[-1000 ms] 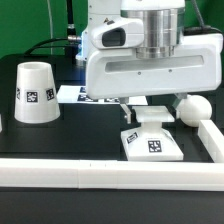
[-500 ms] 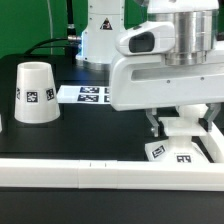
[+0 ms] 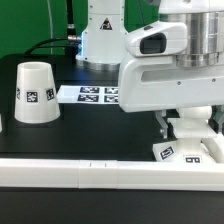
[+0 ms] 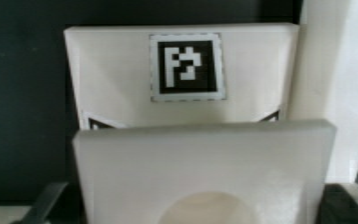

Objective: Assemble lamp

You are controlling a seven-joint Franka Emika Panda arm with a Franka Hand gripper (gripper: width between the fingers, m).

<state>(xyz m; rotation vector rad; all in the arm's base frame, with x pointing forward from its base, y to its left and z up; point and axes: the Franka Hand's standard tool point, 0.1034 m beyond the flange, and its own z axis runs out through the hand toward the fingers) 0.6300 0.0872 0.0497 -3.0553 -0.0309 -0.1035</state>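
My gripper [image 3: 187, 128] is shut on the raised middle block of the flat square lamp base [image 3: 180, 153]. The base rests low on the black table, at the corner of the white rails on the exterior view's right. In the wrist view the base [image 4: 185, 67] with its tag fills the picture, and my gripper [image 4: 197, 208] straddles its raised block, dark fingers [image 4: 48, 203] at both sides. The cone shade [image 3: 34, 92] stands upright at the exterior view's left. The bulb is partly hidden behind my arm.
The marker board [image 3: 93, 95] lies flat at the back middle. A long white rail [image 3: 80, 172] runs along the front edge, and another rail [image 3: 216, 150] runs along the exterior view's right, seen beside the base in the wrist view [image 4: 336, 60].
My gripper has moved toward the exterior view's right and a little forward, taking the base with it to the rail corner. It now hides part of the bulb. The shade has not moved.
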